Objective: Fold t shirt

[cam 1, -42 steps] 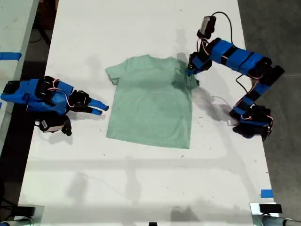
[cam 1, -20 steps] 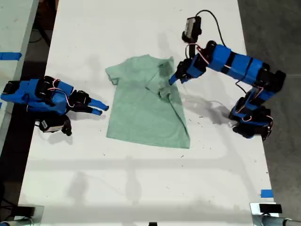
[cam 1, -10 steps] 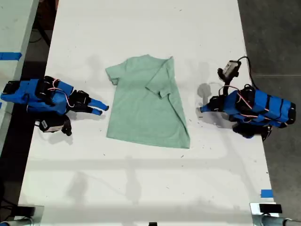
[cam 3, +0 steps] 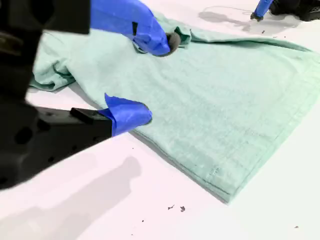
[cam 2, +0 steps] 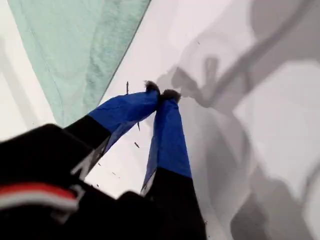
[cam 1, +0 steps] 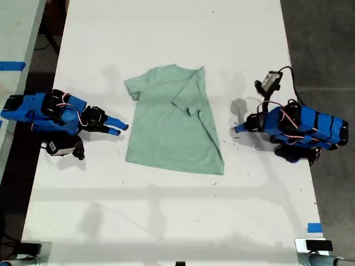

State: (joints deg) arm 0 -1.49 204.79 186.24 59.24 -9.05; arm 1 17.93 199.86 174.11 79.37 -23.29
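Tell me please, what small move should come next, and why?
Probably my second gripper should reach forward for the t shirt sleeve nearest it. That sleeve lies flat, the opposite one is already folded inward, and my first gripper rests shut on the table, apart from the cloth.

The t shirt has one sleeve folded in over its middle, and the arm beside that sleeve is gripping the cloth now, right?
Not quite. The t shirt has that sleeve folded in, but my first gripper is off the cloth, shut on nothing over the bare table, as the exterior view shows.
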